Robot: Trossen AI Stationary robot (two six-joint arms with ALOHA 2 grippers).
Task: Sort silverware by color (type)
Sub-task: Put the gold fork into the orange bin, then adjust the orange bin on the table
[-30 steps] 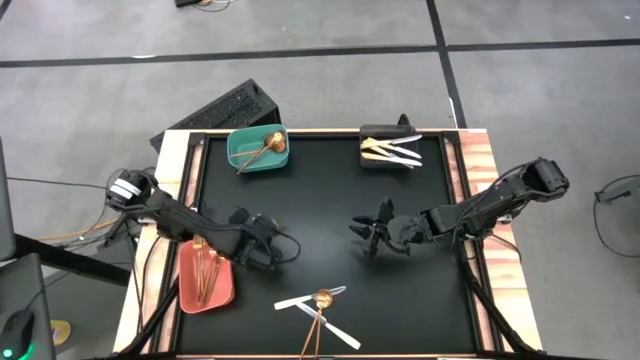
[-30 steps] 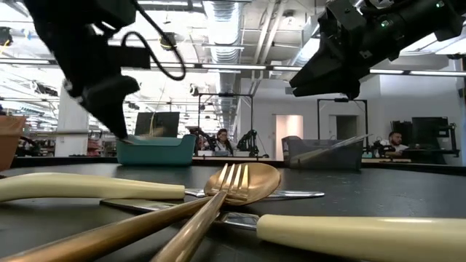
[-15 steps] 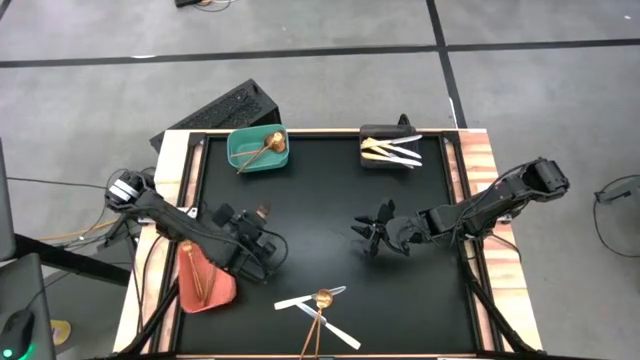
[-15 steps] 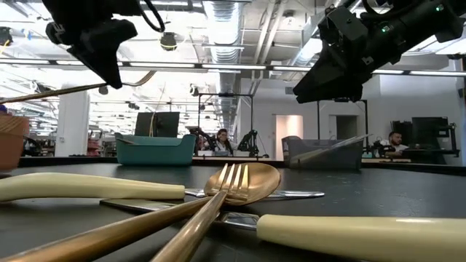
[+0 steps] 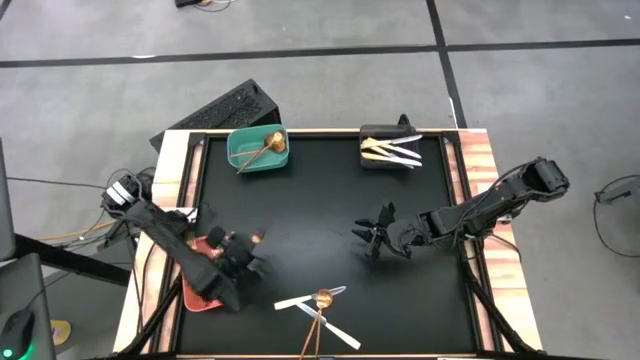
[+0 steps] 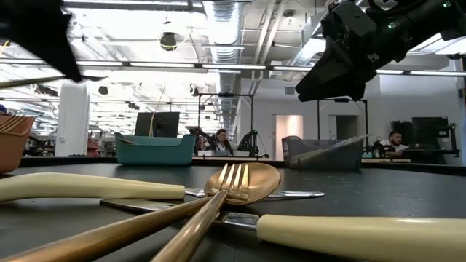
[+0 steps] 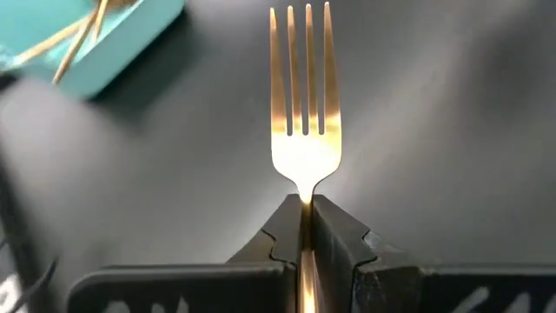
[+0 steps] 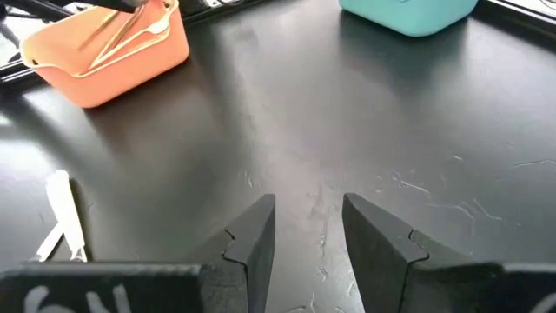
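Left gripper [image 7: 306, 228] is pinched tight on a gold fork [image 7: 304, 96], fingers [image 7: 280, 233] pressed against the neck just below the tines, tines pointing away from the wrist. In the high view the left gripper [image 5: 250, 248] sits partly over the salmon bin [image 5: 196, 290], with the fork [image 5: 258, 237] sticking out toward the mat centre. The salmon bin sits at the mat's left edge, mostly hidden under the left arm; the right wrist view shows gold utensils [image 8: 130, 30] lying inside it.

Right gripper [image 8: 308, 228] hovers above bare mat right of centre, fingers [image 8: 257, 233] spread apart, nothing between them. High view puts the right gripper [image 5: 378, 233] well apart from every utensil.

Remaining pile is at the near edge of the mat, between the arms: gold spoon [image 5: 322, 298] and another gold fork [image 6: 218, 200] crossed over two white-handled knives [image 5: 335, 332]. In the low view the fork tines rest against the spoon bowl [image 6: 255, 182], with one knife handle on each side.

Teal bin [image 5: 258, 150] at the far left of the mat holds a gold spoon [image 5: 268, 144]. Black bin [image 5: 390, 148] at the far right holds white-handled knives [image 5: 395, 152], sticking out past its rim.

People are visible in the room behind the table in the low view.
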